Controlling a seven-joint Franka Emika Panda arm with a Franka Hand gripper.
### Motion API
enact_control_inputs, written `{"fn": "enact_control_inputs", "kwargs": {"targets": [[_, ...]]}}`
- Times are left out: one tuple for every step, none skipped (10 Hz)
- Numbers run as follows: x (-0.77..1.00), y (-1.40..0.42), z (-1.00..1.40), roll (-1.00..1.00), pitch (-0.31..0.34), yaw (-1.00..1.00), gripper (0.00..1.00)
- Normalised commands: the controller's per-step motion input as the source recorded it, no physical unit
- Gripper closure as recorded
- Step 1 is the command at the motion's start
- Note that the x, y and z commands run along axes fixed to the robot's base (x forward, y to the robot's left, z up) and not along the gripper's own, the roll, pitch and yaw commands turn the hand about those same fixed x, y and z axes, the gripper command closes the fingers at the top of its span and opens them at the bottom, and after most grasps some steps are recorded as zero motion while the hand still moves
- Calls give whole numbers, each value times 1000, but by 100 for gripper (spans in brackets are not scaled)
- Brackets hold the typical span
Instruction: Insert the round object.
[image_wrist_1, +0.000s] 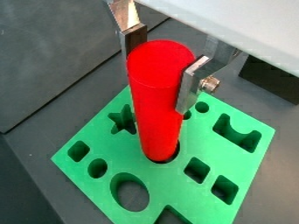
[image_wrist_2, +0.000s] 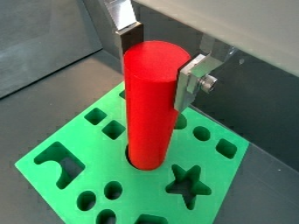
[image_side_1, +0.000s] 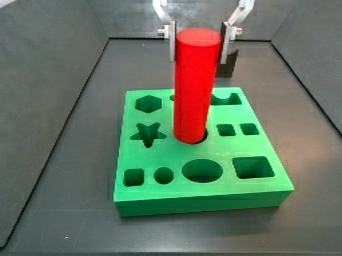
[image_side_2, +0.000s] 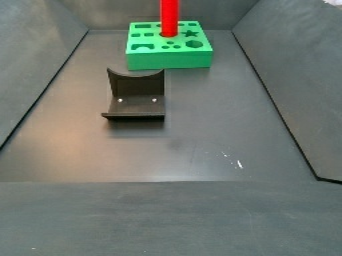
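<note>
The round object, a long bright red cylinder (image_wrist_1: 156, 96), stands upright with its lower end in a round hole near the middle of the green board (image_wrist_1: 87, 149). It shows the same way in both wrist views (image_wrist_2: 152, 105) and both side views (image_side_1: 195, 85) (image_side_2: 170, 15). My gripper (image_wrist_1: 163, 63) straddles the cylinder's top, one finger (image_wrist_1: 133, 39) on each side. In a side view the gripper (image_side_1: 199, 35) shows no gaps between the fingers and the cylinder, so it looks closed on it.
The green board (image_side_1: 201, 198) has several other cut-outs: a star (image_side_1: 148, 133), a hexagon, squares and round holes. The dark fixture (image_side_2: 134, 95) stands on the floor apart from the board (image_side_2: 147, 58). Dark bin walls (image_side_1: 80, 90) rise on both sides.
</note>
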Motion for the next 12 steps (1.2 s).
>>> {"fn": "enact_control_inputs", "kwargs": {"targets": [[466, 0, -229, 0, 107, -100, 100], [406, 0, -183, -67, 83, -197, 100], [280, 0, -171, -53, 51, -194, 100], [86, 0, -146, 0, 34, -83, 100], [60, 0, -209, 0, 14, -77, 100], [60, 0, -246, 0, 0, -97, 100], [11, 0, -251, 0, 0, -120, 100], [0, 0, -240, 0, 0, -120, 100], [0, 0, -217, 0, -19, -94, 100], [0, 29, -151, -84, -91, 0, 100], [0, 51, 0, -50, 0, 0, 100], [0, 0, 0, 0, 0, 0, 100]]}}
